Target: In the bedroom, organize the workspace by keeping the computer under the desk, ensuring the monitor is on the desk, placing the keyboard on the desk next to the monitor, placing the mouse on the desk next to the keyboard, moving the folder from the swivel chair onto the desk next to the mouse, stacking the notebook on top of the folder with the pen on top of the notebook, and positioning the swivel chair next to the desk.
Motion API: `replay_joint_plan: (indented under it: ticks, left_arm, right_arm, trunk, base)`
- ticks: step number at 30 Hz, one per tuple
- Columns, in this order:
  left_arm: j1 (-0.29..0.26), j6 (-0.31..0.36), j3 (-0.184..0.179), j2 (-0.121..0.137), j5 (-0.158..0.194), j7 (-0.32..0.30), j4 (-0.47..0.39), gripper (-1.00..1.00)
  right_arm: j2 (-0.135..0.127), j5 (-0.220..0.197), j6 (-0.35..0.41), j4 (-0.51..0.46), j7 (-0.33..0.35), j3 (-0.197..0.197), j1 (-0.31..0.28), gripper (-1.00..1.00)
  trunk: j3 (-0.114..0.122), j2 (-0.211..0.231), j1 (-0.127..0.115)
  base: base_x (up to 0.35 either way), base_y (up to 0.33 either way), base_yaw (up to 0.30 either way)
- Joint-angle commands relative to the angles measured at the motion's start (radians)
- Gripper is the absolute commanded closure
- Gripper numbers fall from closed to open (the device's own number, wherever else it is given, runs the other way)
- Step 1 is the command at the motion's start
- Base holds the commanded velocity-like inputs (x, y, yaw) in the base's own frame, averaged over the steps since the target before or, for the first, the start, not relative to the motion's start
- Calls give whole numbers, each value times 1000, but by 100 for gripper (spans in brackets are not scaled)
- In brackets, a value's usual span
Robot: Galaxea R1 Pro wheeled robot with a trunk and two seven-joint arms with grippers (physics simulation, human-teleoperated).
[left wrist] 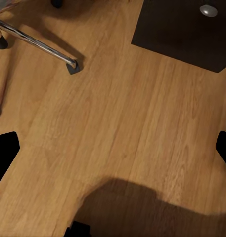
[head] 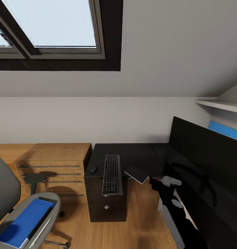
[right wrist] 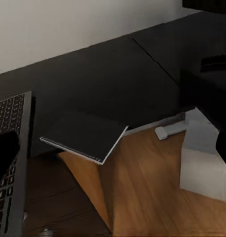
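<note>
I'm eyeing the notebook [right wrist: 85, 134] overhanging the desk [head: 132, 155] front edge; probably light, stiff; pinching 1 overhanging corner. Claw states: both open and empty.

No readable writing anywhere right now: the keyboard [head: 111, 174] keys are too small to make out, and nothing else carries a label or brand.

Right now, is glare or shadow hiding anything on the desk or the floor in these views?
Head view: the glossy desk and monitor blend into one dark mass with faint reflections; the keyboard stays readable. Left wrist view: a broad shadow darkens the floor at the near edge. Right wrist view: the notebook is dark on black, told by its pale edge.
</note>
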Motion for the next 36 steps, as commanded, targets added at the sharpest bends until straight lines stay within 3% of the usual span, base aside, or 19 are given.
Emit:
replay_joint_plan:
  ticks: [1, 3, 6, 8, 10, 13, 19, 36]
  left_arm:
    - [0, -2, -2, 1, 10, 3, -1, -100]
    - [0, -1, -1, 1, 10, 3, -1, -100]
    - [0, -4, -1, -2, 9, 3, -1, -100]
    - [0, -13, -2, -3, 8, 2, -1, -100]
    - [0, -88, -2, -1, 6, 1, -3, -100]
    - [0, -137, -3, 0, 5, 0, -3, -100]
    - [0, -157, -3, -1, 4, 1, 1, -100]
    - [0, -160, -3, -2, 7, 1, 5, -100]
  right_arm:
    - [1, -15, 94, -56, -15, -38, -1, -100]
    - [1, -23, 177, -106, -21, -69, -2, -100]
    - [0, -48, 364, -209, -4, -144, -9, -100]
    - [-2, -70, 400, -224, 22, -171, -10, -100]
    - [-3, -124, 448, -242, 78, -225, -11, -100]
    - [-3, -154, 467, -247, 107, -258, -11, -100]
    - [-4, -166, 473, -241, 119, -274, -11, -100]
    - [-3, -167, 474, -237, 119, -280, -11, -100]
  trunk:
    - [-1, -1, 0]
    - [-1, -1, 0]
    - [-1, -1, 0]
    - [-1, -1, 0]
    - [-1, -1, 0]
    - [-1, -1, 0]
    - [0, -1, 0]
    - [9, -1, 0]
  base:
    - [0, 0, 0]
    - [0, 0, 0]
    - [0, 0, 0]
    - [0, 0, 0]
    - [0, 0, 0]
    - [0, 0, 0]
    - [0, 0, -79]
    - [0, 0, -233]
